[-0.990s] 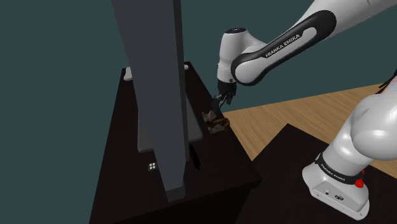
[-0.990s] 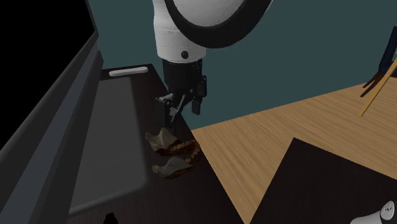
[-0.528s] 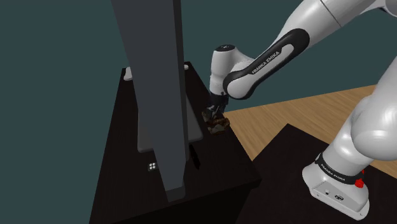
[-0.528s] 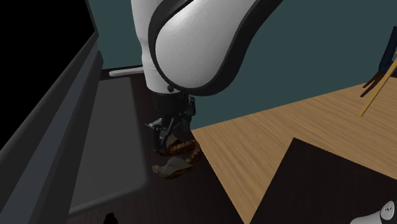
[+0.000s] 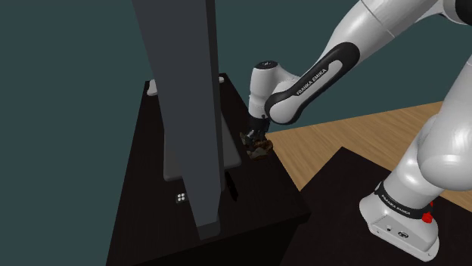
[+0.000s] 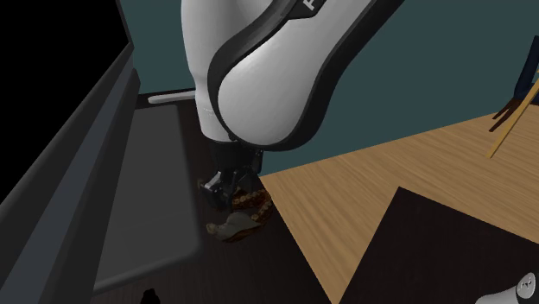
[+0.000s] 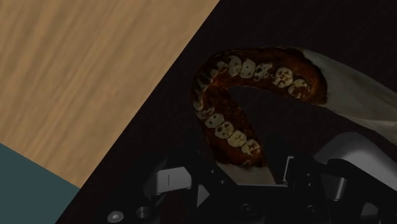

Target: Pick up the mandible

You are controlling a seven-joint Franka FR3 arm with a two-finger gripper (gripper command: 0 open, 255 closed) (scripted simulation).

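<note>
The all-black 2-finger tool [image 5: 257,138] [image 6: 226,183] [image 7: 245,181] is pointing down and sitting low, right at the brown-stained, U-shaped mandible [image 5: 258,150] [image 6: 240,224] [image 7: 254,70] with its rows of pale teeth. The tool is released: in the wrist view its 2 fingers [image 7: 170,181] are standing apart, with 1 toothed branch of the mandible running in between them, and they are not visibly pressing on it. The curved front of the bone is lying beyond the fingertips, and its other branch is spreading away to one side as a paler, flatter wing.

The mandible is lying teeth-up on the black surface [image 5: 151,189] [image 6: 259,268] [image 7: 159,127], close to the edge that borders the light wooden floor [image 5: 340,143] [image 6: 363,199] [image 7: 83,76].

In the shoulder view the white arm [image 5: 318,68] is bending down to this spot from the upper right. Just to the left of the tool there, a tall dark grey slab [image 5: 189,98] is standing upright on the surface, and a small black block with white dots [image 5: 180,198] is lying near its foot. The dark stand [image 5: 340,181] is showing at the lower right, under the arm's white base. A teal wall [image 5: 68,60] [image 6: 415,78] is filling the background, and a black area [image 6: 52,52] is showing at the second exterior view's upper left.
</note>
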